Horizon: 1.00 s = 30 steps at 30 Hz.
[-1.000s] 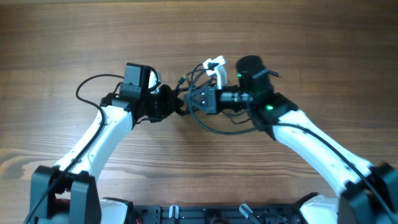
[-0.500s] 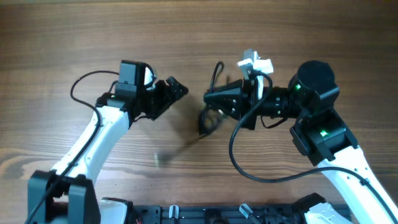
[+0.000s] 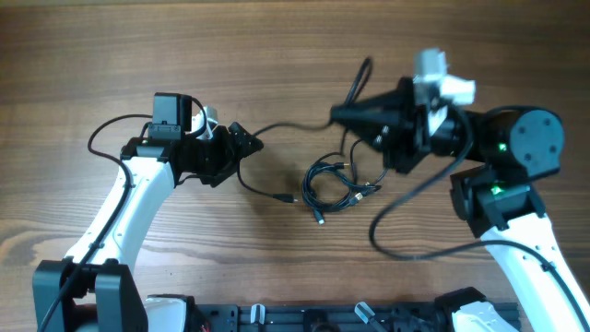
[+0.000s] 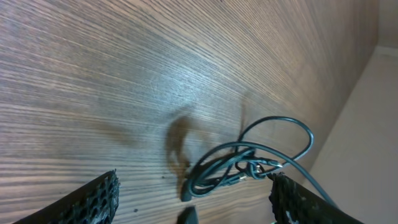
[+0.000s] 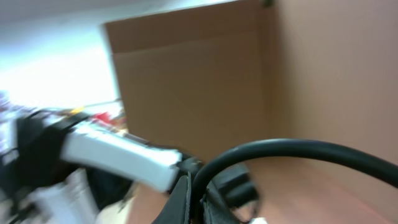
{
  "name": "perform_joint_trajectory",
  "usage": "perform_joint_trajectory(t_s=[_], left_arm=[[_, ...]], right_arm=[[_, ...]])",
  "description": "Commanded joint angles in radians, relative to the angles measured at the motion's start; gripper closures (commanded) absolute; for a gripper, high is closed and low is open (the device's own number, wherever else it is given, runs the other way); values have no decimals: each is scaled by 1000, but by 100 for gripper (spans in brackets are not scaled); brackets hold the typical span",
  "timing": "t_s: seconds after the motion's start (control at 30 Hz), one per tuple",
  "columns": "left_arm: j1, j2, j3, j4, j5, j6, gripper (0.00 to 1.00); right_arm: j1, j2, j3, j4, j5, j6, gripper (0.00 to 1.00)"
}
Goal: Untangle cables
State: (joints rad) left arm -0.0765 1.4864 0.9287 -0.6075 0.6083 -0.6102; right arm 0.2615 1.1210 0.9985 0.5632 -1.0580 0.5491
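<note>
1. When viewed from overhead, wooden bench (image 3: 295, 37) running past the far, left and right frame edges. Bare grain along the far strip, down the left side and across the near middle: ample open room around the work.
2. Two arms, white with black joints. Left arm (image 3: 124, 207) in from the near left, right arm (image 3: 530, 138) in from the near right, well apart.
3. Two thick black wires: one (image 3: 374, 231) looping from the right arm over the near right of the bench, one (image 3: 97, 136) arcing behind the left arm.
4. Two grippers. Left gripper (image 3: 247, 148) with jaws spread apart, clamped on nothing. In the left wrist view, fingers (image 4: 99, 199) at the two lower corners, cables on the wood between. Right gripper (image 3: 339, 116) pinched together on one of the cables (image 3: 336, 181).
5. Thin, black, flexible, with small plug ends. Main bunch in loose overlapping loops flat on the bench at the middle, between the grippers, nearer the right one. Number within the bunch: cannot tell.
6. One strand (image 3: 286, 127) from the right gripper leftward to just beside the left gripper, then curving down to a plug end (image 3: 291, 197) on the wood left of the bunch. Touching the left gripper or not: cannot tell.
7. One short loop (image 3: 361, 76) poking past the right gripper toward the far edge.
</note>
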Motion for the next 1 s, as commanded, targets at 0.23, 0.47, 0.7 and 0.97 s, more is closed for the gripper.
perform_joint_trajectory(t_s=[0.23,0.47,0.7,0.97], left_arm=[[-6,-13,-74,-2,-83,31,16],[-7,-11,-78,-6,-83,31,17],[-74,-11,-78,-1,-96,31,16],[-90,-11,-78,4,-121,27,16]], right_arm=[[-315,73,18,-113,825,-34,96],[-437,170,18,-628,1367,-48,96],[-526,436,18,-798,1711,-50,95],[-584,516,18,-784,1427,-53,20]])
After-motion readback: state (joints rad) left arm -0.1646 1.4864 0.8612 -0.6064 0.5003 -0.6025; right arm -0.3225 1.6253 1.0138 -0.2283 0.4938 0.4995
